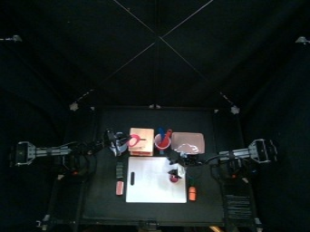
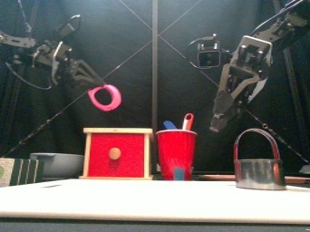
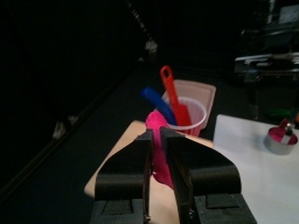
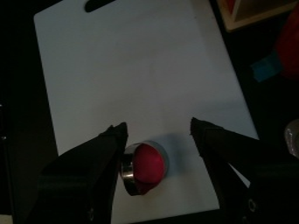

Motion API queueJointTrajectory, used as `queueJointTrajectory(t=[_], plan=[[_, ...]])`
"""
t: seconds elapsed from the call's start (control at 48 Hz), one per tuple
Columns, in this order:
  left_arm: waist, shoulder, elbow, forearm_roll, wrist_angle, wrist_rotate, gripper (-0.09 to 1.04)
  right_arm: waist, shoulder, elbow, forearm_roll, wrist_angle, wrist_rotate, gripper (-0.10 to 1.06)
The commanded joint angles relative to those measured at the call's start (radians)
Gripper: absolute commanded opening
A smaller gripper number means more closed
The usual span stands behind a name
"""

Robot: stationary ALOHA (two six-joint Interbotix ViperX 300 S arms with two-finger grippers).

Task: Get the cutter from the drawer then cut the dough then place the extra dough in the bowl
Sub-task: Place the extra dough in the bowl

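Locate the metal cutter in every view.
Top view: metal cutter on the white cutting board, right side.
Front view: cutter at right, on the board.
Left wrist view: cutter on the board, apart from the red cup.
Right wrist view: cutter between the open jaws of the right gripper.
Landmark: the board.

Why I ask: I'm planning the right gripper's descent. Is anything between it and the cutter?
Nothing visible does. The right gripper hangs open above the cutter, which stands on the white board and shows between the jaws.
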Motion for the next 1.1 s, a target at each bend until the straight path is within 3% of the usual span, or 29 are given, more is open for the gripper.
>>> queueJointTrajectory(t=[0.021,0.292,0.688,0.896,1.104], plan=[[0.035,-0.044,0.025,-0.028,0.023,-0.002,0.54,-0.005,-0.017,-0.023,-0.011,-0.009,-0.002,0.92],[0.098,-0.038,0.097,-0.092,0.032,-0.003,0.55,-0.003,-0.014,-0.025,-0.012,-0.009,-0.002,0.92],[0.092,0.126,0.115,-0.123,0.017,-0.008,0.55,-0.005,-0.009,-0.029,-0.017,-0.009,-0.003,0.92],[0.081,0.166,0.103,-0.138,0.011,-0.008,0.61,-0.005,0.009,-0.044,-0.02,-0.003,-0.002,0.92],[0.072,0.163,0.101,-0.158,0.003,-0.008,0.75,-0.005,0.029,-0.054,-0.02,0.0,-0.002,0.92]])
